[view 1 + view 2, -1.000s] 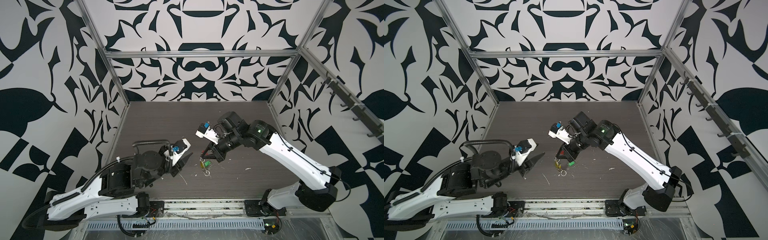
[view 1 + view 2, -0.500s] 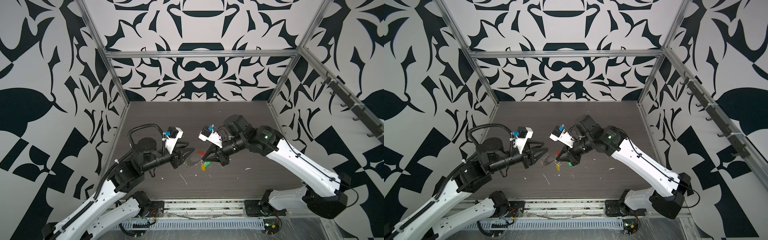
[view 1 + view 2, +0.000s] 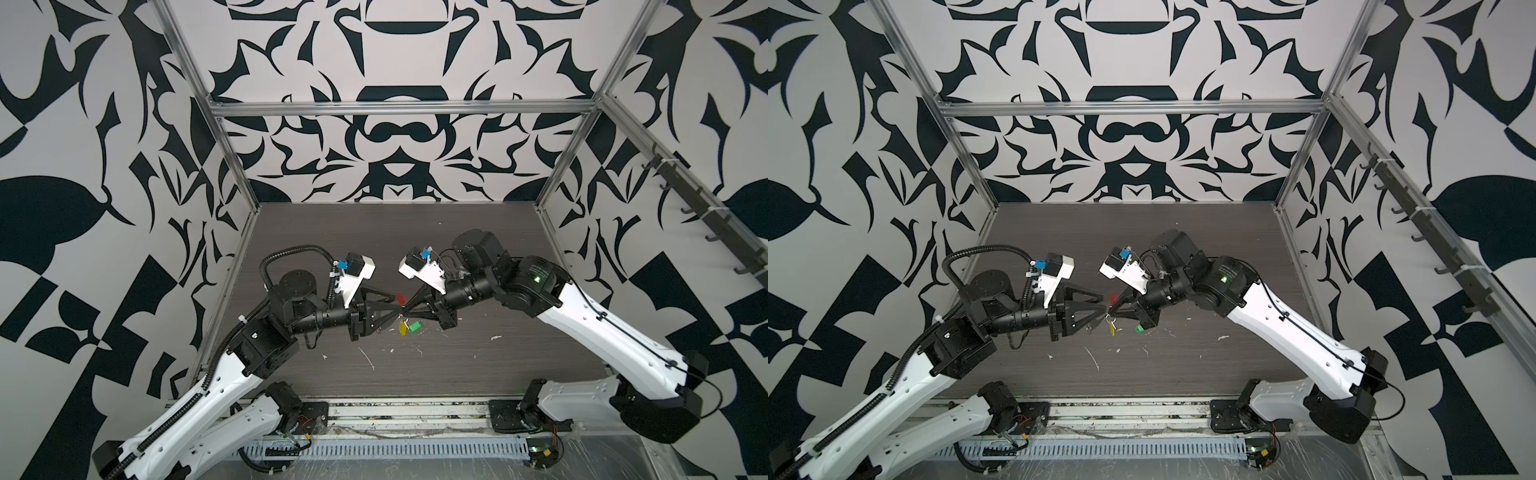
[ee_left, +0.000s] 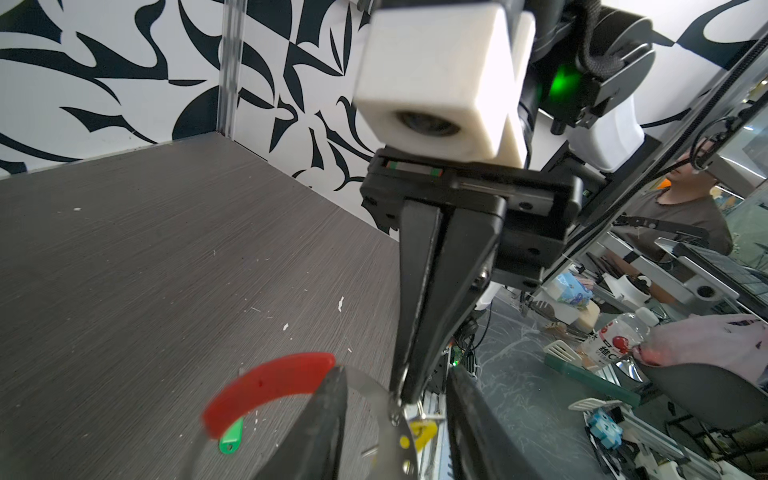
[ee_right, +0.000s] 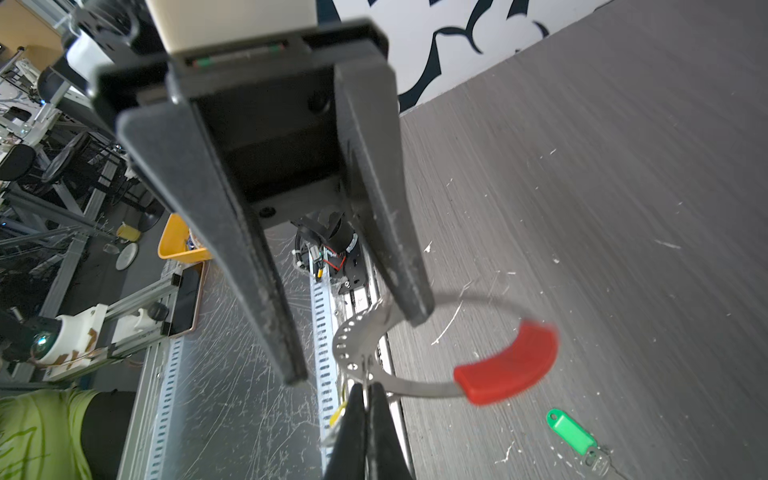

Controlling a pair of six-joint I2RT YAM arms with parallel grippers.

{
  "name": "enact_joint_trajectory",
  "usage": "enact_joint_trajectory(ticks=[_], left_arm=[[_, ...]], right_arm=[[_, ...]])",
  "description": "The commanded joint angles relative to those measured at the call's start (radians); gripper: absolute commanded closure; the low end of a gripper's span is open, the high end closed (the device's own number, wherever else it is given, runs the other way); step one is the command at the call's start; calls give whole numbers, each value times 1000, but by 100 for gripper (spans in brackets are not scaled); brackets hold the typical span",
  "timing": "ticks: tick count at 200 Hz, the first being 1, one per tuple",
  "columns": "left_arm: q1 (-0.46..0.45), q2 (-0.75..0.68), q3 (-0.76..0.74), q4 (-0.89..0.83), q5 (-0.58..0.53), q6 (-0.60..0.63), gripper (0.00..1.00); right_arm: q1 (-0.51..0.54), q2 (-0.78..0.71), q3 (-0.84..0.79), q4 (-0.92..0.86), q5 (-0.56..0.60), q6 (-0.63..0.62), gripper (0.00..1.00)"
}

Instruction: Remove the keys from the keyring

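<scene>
Right wrist view: the right claw (image 5: 368,390) is clenched tight on the keyring (image 5: 353,328). Its two tips pinch the flat perforated metal band of the loop and hold the ring up off the bench (image 5: 623,166). The yellow key tag (image 3: 402,328) hangs from that band by its small silver split ring, just under the pinch. In the right wrist view only a sliver of it shows behind the fingers.

From the pinch the band runs on into the red sleeve (image 5: 511,365), and thin wire closes the loop from there. The left claw (image 4: 395,374) meets the right one tip to tip. It is released, its jaws spread apart with the ring's band running between them. One finger (image 5: 392,249) touches the wire but does not clamp it.

The green key tag (image 5: 569,428) is off the keyring. It lies flat on the bench with its own split ring, near the middle and a little toward the front edge. Small white scraps (image 3: 368,357) lie scattered on the bench nearer the front edge.
</scene>
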Motion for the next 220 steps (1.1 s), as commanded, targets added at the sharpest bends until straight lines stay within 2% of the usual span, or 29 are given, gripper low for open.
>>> enact_joint_trajectory(ticks=[1, 16, 47, 83, 163, 189, 196, 220], left_arm=[[6, 8, -4, 11, 40, -13, 59], [7, 15, -3, 11, 48, -13, 61], [7, 22, 3, 13, 57, -10, 72], [7, 22, 3, 27, 61, -10, 74], [10, 26, -5, 76, 44, -33, 99], [10, 24, -15, 116, 7, -51, 100], [9, 20, -20, 132, -11, -56, 100], [10, -2, -45, 191, -77, -70, 100]], right_arm=[[3, -38, -5, 75, 10, 20, 100], [4, -43, -5, 80, 14, 26, 100], [3, -46, -4, 81, 18, 31, 100], [4, -38, -5, 77, 1, 29, 100], [4, -39, -17, 99, 4, 39, 100], [3, -58, -31, 147, 28, 70, 100], [3, -68, -37, 165, 40, 78, 97], [4, -128, -89, 263, 95, 117, 75]])
